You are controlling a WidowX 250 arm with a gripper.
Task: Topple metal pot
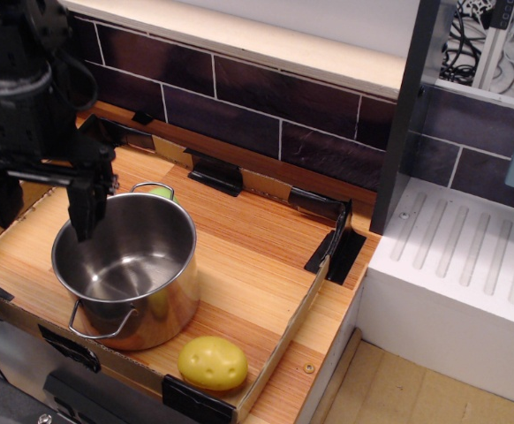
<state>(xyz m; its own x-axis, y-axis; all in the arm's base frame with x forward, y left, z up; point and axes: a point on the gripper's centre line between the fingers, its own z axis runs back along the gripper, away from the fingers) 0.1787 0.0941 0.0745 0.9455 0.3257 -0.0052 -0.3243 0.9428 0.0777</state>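
Note:
The metal pot (133, 269) stands upright on the wooden tray floor at the front left, shiny steel with a wire loop handle at the front rim and another at the back. My black gripper (41, 212) hangs at the pot's left rim. It is open: the right finger (85, 199) sits over the pot's back-left rim, the left finger (1, 199) outside the pot. It holds nothing. A yellow potato-shaped toy (212, 363) lies in front of the pot to its right.
A low cardboard wall (292, 331) with black corner clips rings the wooden tray (257, 256). A dark tiled backsplash (266, 115) runs behind. A white ribbed drainer (469, 256) stands at the right. A green object (162, 194) peeks out behind the pot.

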